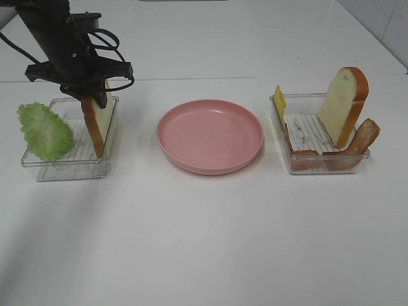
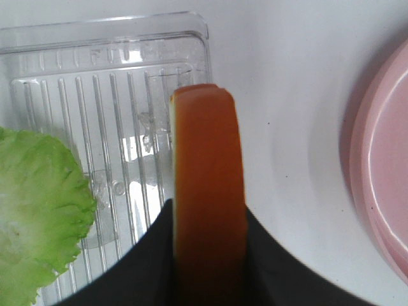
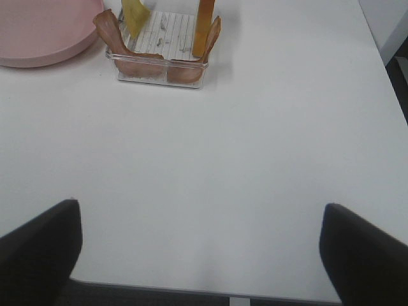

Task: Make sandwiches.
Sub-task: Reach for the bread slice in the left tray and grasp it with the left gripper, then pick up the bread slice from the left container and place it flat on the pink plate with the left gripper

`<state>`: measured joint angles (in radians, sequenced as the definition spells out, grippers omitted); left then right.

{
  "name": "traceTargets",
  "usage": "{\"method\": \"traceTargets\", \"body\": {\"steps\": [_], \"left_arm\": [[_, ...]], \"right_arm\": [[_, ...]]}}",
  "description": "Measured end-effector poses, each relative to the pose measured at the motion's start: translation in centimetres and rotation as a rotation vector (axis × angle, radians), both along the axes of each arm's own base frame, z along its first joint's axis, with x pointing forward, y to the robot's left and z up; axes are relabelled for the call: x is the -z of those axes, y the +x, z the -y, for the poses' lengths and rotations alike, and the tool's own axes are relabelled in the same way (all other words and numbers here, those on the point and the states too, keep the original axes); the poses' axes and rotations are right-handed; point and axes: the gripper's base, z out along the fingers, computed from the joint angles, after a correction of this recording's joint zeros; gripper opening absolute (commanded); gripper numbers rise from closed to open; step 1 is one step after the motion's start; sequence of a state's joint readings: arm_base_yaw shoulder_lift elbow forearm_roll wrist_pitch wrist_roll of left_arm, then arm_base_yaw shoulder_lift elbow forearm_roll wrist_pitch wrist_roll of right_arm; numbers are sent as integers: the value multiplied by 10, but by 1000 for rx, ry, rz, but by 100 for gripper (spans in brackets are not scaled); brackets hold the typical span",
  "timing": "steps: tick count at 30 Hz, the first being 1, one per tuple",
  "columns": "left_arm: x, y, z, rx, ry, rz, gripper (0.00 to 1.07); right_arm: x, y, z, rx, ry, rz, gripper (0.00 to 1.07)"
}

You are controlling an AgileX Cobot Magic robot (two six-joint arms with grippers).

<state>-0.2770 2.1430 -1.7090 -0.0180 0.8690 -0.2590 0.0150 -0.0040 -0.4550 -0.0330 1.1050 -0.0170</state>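
In the left tray point(image 1: 38, 167) we see the lettuce point(image 1: 43, 131) at the 9 o'clock wall and the left bread slice point(image 1: 99, 124) on edge at the 3 o'clock wall, long axis upright, crust clamped between the left fingers point(image 2: 143, 268). The pink plate point(image 1: 210, 137) lies at 3 o'clock from that slice, nearest the left arm, so we expect a lift and carry that way. The right tray point(image 1: 325, 167) holds cheese point(image 1: 279, 102), right bread slice point(image 1: 343, 102) and bacon point(image 1: 364, 137); the right fingers point(image 3: 38, 248) stand spread over the worktop point(image 1: 204, 242), gripping nothing.

L claw point(image 1: 95, 95) on bread slice point(image 1: 101, 125), L tray point(image 1: 70, 171); pink plate point(image 1: 210, 136) ctr.
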Motion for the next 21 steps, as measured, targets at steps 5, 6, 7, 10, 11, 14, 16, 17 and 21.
{"method": "traceTargets", "body": {"steps": [5, 6, 7, 10, 11, 14, 16, 17, 21], "left_arm": [[-6, -5, -3, -17, 18, -31, 0], [-6, -5, -3, -17, 18, -31, 0], [-10, -6, -3, -19, 19, -36, 0], [-24, -12, -5, -25, 25, -65, 0], [-24, -12, -5, -25, 25, -65, 0], [-56, -17, -7, -24, 29, -55, 0], [-83, -18, -6, -28, 7, -9, 0], [-83, -18, -6, -28, 7, -9, 0], [-116, -17, 2, -30, -118, 64, 0]], "right_arm": [[0, 0, 0, 0, 0, 0, 99], [0, 0, 0, 0, 0, 0, 99], [0, 0, 0, 0, 0, 0, 99], [0, 0, 0, 0, 0, 0, 99], [0, 0, 0, 0, 0, 0, 99], [0, 0, 0, 0, 0, 0, 99], [0, 0, 0, 0, 0, 0, 99], [0, 0, 0, 0, 0, 0, 99], [0, 0, 0, 0, 0, 0, 99]]}}
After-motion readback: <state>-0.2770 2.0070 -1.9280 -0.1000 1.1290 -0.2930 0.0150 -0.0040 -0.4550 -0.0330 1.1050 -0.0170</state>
